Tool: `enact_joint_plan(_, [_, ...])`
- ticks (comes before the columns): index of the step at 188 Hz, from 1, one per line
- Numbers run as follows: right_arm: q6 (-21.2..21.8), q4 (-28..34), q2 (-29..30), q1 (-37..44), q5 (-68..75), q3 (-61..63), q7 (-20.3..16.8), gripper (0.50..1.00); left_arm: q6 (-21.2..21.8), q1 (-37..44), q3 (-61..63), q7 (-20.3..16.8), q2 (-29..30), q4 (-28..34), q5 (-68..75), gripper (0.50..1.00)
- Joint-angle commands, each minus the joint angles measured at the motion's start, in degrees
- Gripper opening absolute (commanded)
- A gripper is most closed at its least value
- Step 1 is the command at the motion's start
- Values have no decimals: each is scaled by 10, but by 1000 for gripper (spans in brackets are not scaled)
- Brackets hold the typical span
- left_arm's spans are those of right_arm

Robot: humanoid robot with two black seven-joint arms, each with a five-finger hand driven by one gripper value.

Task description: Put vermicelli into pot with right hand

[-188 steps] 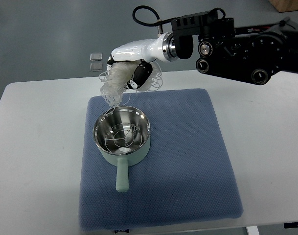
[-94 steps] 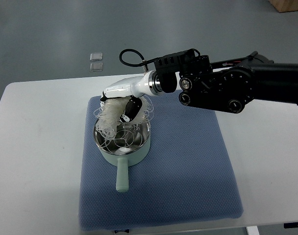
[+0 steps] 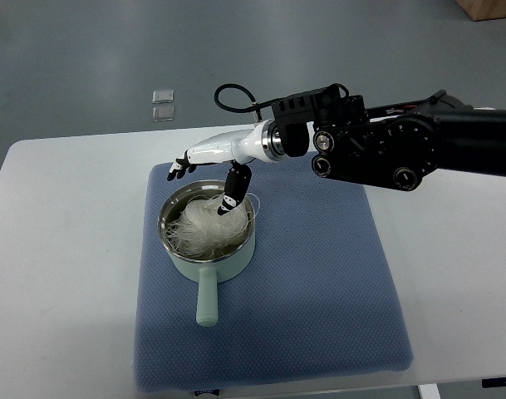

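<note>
A pale green pot with a steel inside stands on the blue mat, its handle pointing toward me. A tangle of white translucent vermicelli lies inside it, with a few strands looping over the rim. My right hand, white with black fingertips, hovers over the pot's far edge. Its fingers are spread flat to the left and its thumb hangs down just above the vermicelli. The hand holds nothing. The black right arm comes in from the right edge.
The mat lies on a white table. Two small clear squares lie on the grey floor beyond the table's far edge.
The right hand came down over the pot with the vermicelli, then spread its fingers and let the bundle go. The vermicelli now lies in the pot.
</note>
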Motion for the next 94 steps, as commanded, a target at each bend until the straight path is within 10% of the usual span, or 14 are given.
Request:
enact_joint_plan(1, [-3,0,-17,5,1,8,0,856,1,0,0,0,0,0,0,1000])
enact_joint_plan(54, [-17,-46,-84,-33,176,116,-3,856,0,0,-2,0,0,0,-1,1000])
enact_joint_plan(94, [-127,-141,-89,-138,312,231,-7,856,0,-1,-5,0,0,0,-1,1000])
